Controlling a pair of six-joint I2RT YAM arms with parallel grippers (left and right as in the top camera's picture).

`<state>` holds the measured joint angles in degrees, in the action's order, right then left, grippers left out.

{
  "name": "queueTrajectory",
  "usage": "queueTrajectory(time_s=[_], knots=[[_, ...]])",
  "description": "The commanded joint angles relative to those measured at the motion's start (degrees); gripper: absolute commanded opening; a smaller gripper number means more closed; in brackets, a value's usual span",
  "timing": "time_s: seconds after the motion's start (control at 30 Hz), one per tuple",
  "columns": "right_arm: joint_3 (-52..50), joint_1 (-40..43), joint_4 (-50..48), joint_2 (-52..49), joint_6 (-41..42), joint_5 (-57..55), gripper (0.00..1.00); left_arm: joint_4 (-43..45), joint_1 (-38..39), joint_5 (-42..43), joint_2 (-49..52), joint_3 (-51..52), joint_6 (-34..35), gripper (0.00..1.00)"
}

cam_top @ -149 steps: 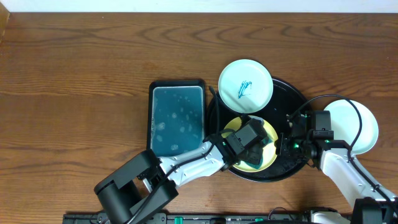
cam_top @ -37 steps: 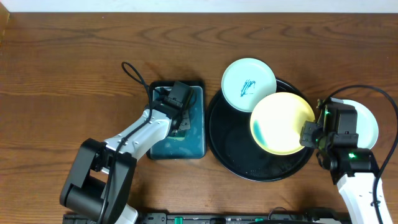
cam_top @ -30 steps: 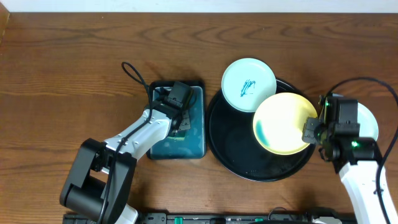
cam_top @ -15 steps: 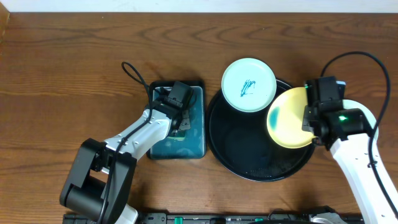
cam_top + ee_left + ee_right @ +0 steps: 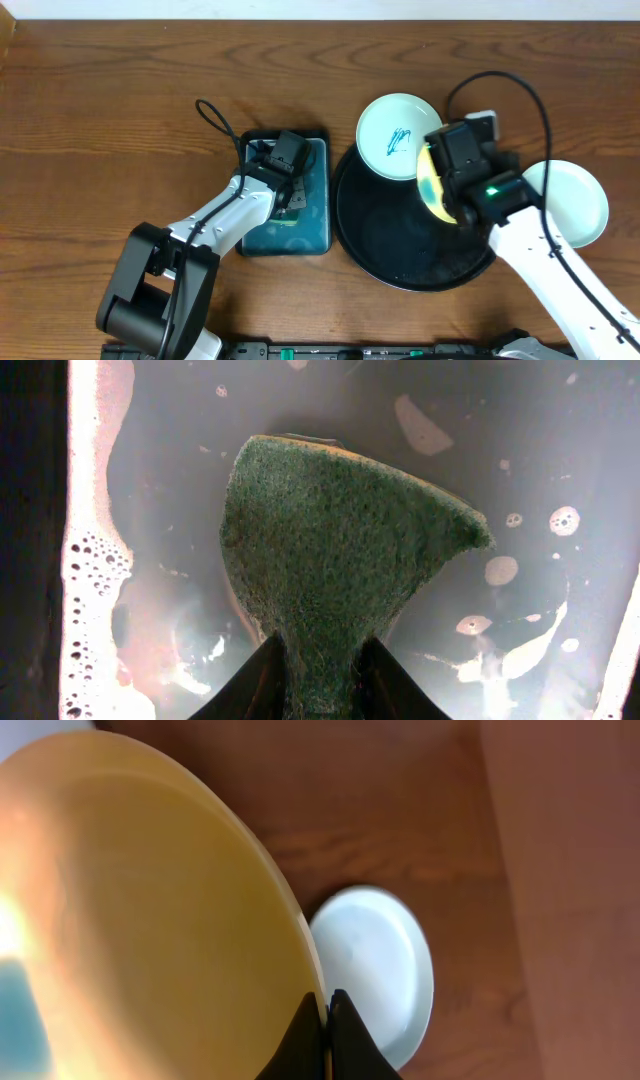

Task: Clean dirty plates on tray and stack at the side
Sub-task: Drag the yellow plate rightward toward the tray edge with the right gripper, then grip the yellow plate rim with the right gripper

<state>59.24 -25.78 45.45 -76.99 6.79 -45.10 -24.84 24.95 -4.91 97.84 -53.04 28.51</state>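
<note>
Over tray (image 5: pixel 390 245), jaws tight on plate (image 5: pixel 150 900)

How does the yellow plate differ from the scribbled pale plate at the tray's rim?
The round yellow plate is tipped steeply on edge; the round pale mint plate lies flat, its teal scribble facing up. The yellow plate's rim is clamped in the right pincer; the mint plate is ungripped, overlapping the glossy black tray's far rim. Both are small and round.
</note>
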Motion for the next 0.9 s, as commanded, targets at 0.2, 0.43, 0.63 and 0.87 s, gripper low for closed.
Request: queueTrajectory(time_s=[0.2, 0.43, 0.63, 0.87], knots=[[1.73, -7.28, -5.27, -1.16, -19.08, -0.79, 0.01, -0.39, -0.17, -0.48, 1.4, 0.33, 0.24, 0.26], [1.7, -9.88, -5.4, -1.27, -26.05, 4.31, 0.01, -0.39, -0.17, -0.48, 1.4, 0.33, 0.24, 0.26], [1.7, -12.24, -4.68, -1.77, -33.81, 6.64, 0.01, -0.37, -0.17, -0.48, 1.4, 0.33, 0.24, 0.26], [1.7, -13.31, -4.5, -1.77, -35.39, 8.59, 0.01, -0.42, -0.17, -0.48, 1.4, 0.33, 0.24, 0.26]])
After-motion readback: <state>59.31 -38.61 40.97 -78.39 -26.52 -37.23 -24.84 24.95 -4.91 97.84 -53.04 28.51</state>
